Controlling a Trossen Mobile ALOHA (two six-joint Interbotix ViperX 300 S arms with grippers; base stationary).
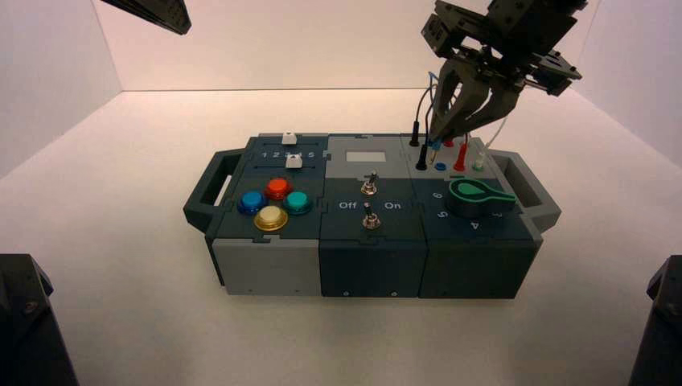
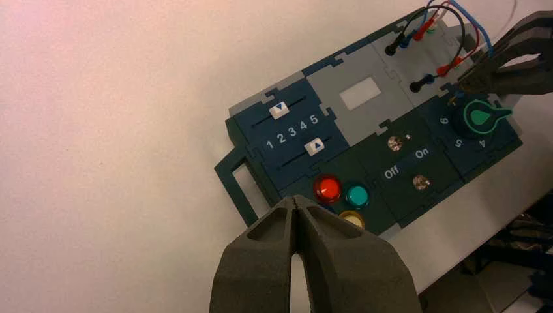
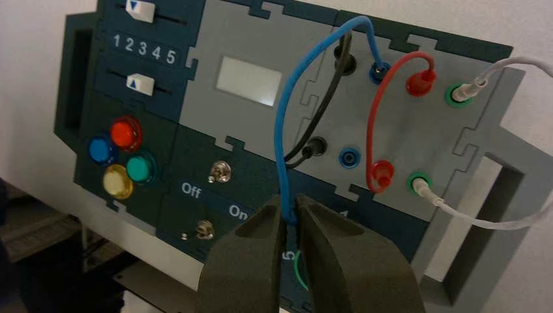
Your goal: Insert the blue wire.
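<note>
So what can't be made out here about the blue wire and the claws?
- Right wrist view: the right claw covers the free plug of the blue wire; its pin tip is hidden.
- High view: the right claw blocks part of the blue wire.
- High view: the left claw is cut off by the top edge.

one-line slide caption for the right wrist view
Right gripper pinches the blue wire's free end near its empty blue socket.
</note>
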